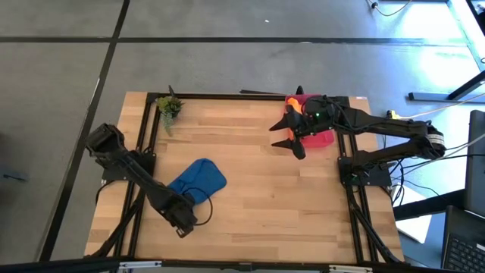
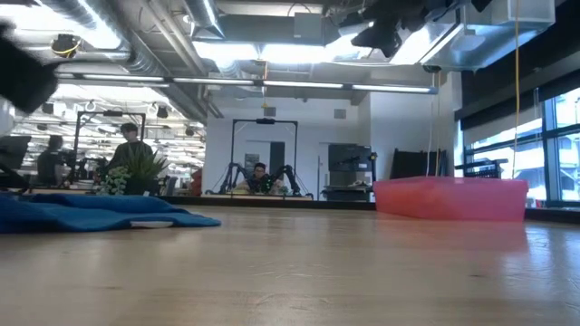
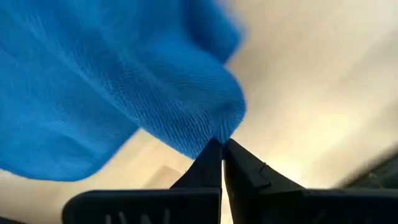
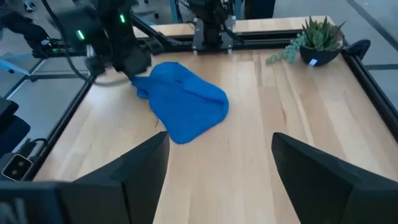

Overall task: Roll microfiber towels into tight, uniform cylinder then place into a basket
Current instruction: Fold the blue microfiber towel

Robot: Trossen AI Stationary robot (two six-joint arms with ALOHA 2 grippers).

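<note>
Now the blue towel (image 1: 198, 180) lies crumpled on the table (image 1: 250, 205), toward the left front part, and its near corner is pinched between the pressed-together fingers of the left gripper (image 3: 222, 149). From those jaws the cloth spreads away toward the table's middle, with bare wood open beyond it on every side but the left rail. One orange towel (image 1: 292, 115) shows in the pink basket (image 1: 322, 139) at the far right edge, partly hidden under the right arm. The right gripper (image 1: 290, 133) hangs above the basket's inner side, its fingers spread wide and holding nothing. One potted plant (image 1: 169, 107) stands at the far left corner, well apart from both jaws. Count: two towels, one basket, one plant.
</note>
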